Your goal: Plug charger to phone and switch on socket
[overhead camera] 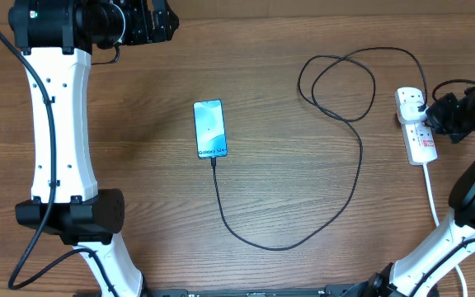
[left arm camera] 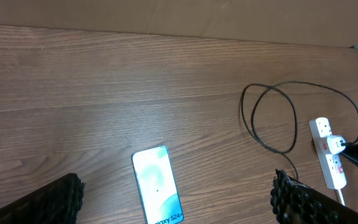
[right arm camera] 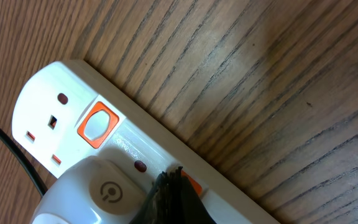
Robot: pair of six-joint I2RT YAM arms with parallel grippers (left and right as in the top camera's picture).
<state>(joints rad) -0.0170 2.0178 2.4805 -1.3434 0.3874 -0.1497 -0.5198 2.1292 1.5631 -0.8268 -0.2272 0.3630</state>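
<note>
The right pincer [right arm camera: 168, 186] has its fingers drawn together into one narrow dark point, holding nothing. That point sits on the socket [right arm camera: 135, 146], right at the edge of an orange-red switch [right arm camera: 192, 183] that it partly hides. From the wrist view I cannot tell whether the tip is pressing the switch or only meeting it. Just beside the tip, a white adapter block [right arm camera: 92, 193] is seated in an outlet. A second orange-red switch [right arm camera: 97, 124] lies further along the strip, next to an unused outlet.

From overhead, the socket lies near the right edge of the counter [overhead camera: 303, 198], with its thick white cord [overhead camera: 432, 194] trailing toward the robot's base. The charger [overhead camera: 358, 169] runs from the socket end, curls into a loop, then sweeps down and round to the phone [overhead camera: 210, 129]. Its tip meets the phone's lower end. The phone lies flat near the middle of the counter, well apart from the socket, its screen lit pale blue.

The left pincer [overhead camera: 160, 23] hangs at the far left corner, empty. Its fingers [left arm camera: 55, 200] are spread wide, and the phone shows between them in the wrist view.
</note>
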